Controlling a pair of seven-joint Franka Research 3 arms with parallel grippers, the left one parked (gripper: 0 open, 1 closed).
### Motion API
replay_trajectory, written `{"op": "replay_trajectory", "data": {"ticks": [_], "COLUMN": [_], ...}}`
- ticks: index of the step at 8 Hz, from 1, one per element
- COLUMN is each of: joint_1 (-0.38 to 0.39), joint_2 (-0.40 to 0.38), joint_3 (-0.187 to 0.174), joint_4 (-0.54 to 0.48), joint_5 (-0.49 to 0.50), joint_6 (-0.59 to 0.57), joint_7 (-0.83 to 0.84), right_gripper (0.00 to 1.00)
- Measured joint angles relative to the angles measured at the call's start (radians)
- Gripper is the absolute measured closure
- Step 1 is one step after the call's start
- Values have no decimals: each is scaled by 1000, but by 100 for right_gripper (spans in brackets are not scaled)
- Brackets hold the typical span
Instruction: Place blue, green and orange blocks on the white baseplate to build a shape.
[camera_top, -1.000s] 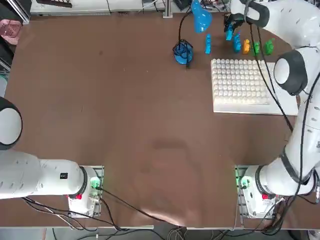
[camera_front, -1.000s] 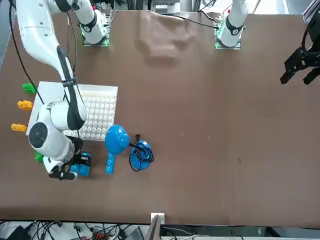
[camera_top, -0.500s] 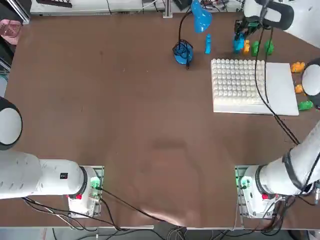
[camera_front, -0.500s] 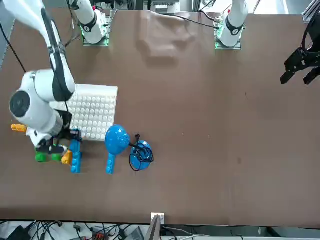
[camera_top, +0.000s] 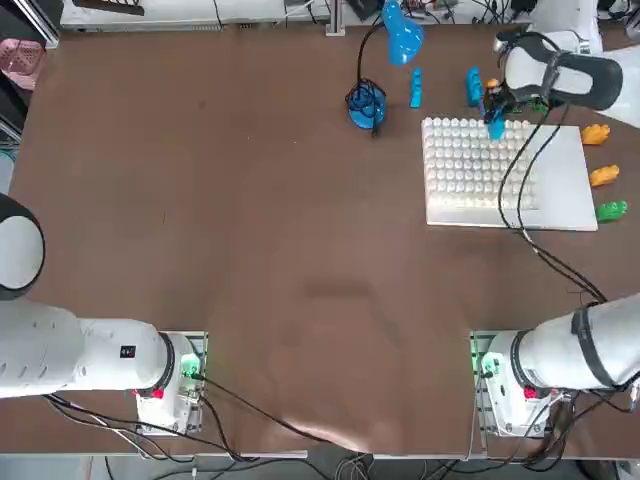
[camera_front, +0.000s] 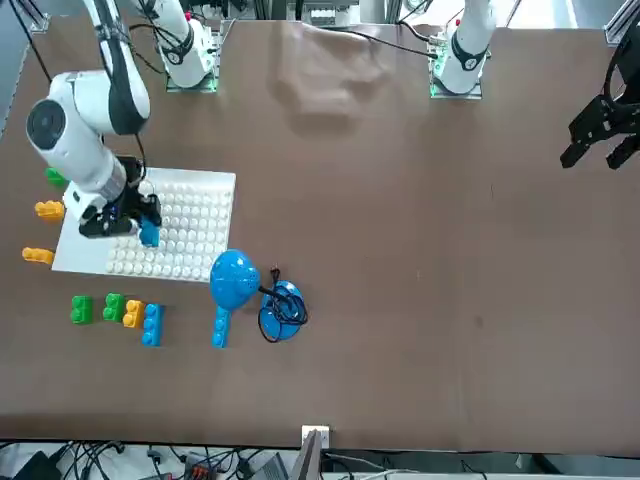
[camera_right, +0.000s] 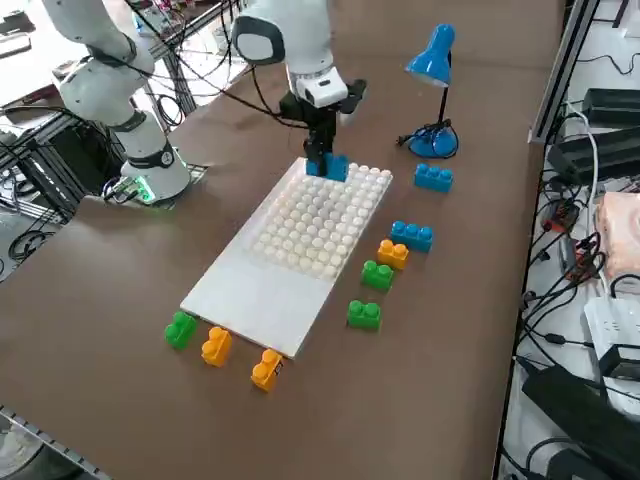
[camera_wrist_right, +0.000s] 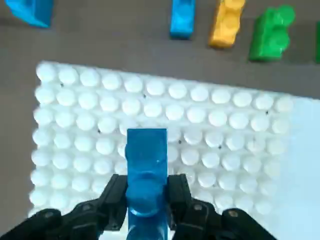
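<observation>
I'm looking at a wide brown table (camera_top: 250, 220) with cable clutter and racks around its edges.

From overhead, the white baseplate (camera_top: 560, 180) lies at the far right, studded part toward the middle of the table, smooth margin toward the right edge. My right gripper (camera_top: 495, 118) hangs over the far edge of the studs, clamped on a blue block (camera_top: 495, 127). Beyond the plate's far edge I see another blue brick (camera_top: 472, 85), and a further blue brick (camera_top: 416, 87) beside a blue desk lamp (camera_top: 385, 60). Two orange bricks and a green brick (camera_top: 611, 211) lie off the plate's right edge.

From the front camera, the gripper (camera_front: 140, 228) holds that block (camera_front: 149, 235) well above the studs near the plate's middle; it does not touch them. On the bare table in front of the plate sits a row: green, green, orange, blue (camera_front: 151, 325).

From the right side, the block (camera_right: 326, 166) hangs at the plate's far corner, with the lamp (camera_right: 436, 90) beyond it.

On the wrist camera, both fingers (camera_wrist_right: 117, 192) pinch the blue block (camera_wrist_right: 146, 170) upright over the stud field (camera_wrist_right: 220, 130), with blue, orange and green bricks (camera_wrist_right: 272, 32) on the table past the plate
</observation>
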Motion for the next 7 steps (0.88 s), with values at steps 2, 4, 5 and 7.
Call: {"op": "replay_trajectory", "data": {"ticks": [2, 4, 5, 7], "joint_1": [-18, -63, -90, -114], "joint_2": [-47, -49, -48, -48], "joint_3": [-1, -2, -3, -3], "joint_4": [-137, -224, -248, -276], "joint_5": [0, 0, 0, 0], "joint_6": [79, 167, 183, 201], "joint_7": [-11, -53, -77, -95], "right_gripper": [62, 62, 62, 62]}}
